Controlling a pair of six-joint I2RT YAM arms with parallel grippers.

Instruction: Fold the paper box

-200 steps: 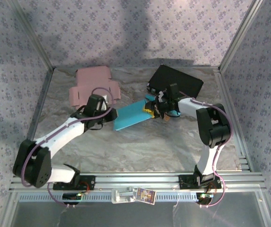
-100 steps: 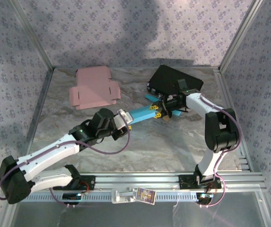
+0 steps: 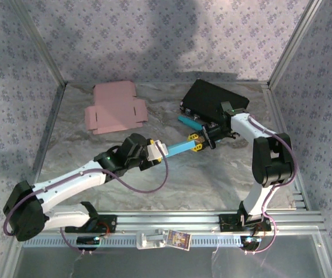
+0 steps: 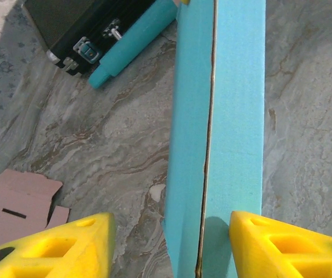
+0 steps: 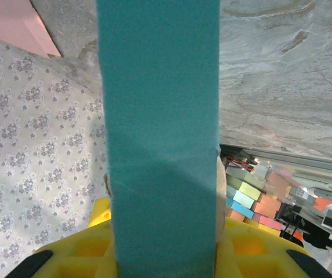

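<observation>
- The paper box [image 3: 180,146] is a long, folded-up blue-green bar spanning the middle of the counter [image 3: 212,179], between my two pincers. I cannot tell whether its lower edge touches the counter.
- My left wrist view shows a seam running the length of the paper box [image 4: 223,145], so I judge the walls are not yet opened out or locked. The folding looks to be at an early-to-middle step.
- My right pincer [image 3: 197,142] is clenched on the far end of the box. Seen from that wrist, the bar [image 5: 160,116] runs straight out from between the yellow fingers [image 5: 73,255].
- My left pincer [image 3: 161,152] is released. Its fingers [image 4: 55,243] stand on either side of the near end with a gap on each side, gripping nothing.
- Next, I think the left pincer needs a fresh hold on one panel or flap. Then it can pull or press while the right one holds the other end steady.
- My left arm lies low, stretched diagonally from its base towards the centre. My right arm stands elbow-up at the right, forearm reaching back left.
- Further out lie a black case [image 3: 215,101] with a blue-green tube [image 3: 188,121] just beside it, and a flat pink cardboard sheet [image 3: 116,107] well apart at the back left.
</observation>
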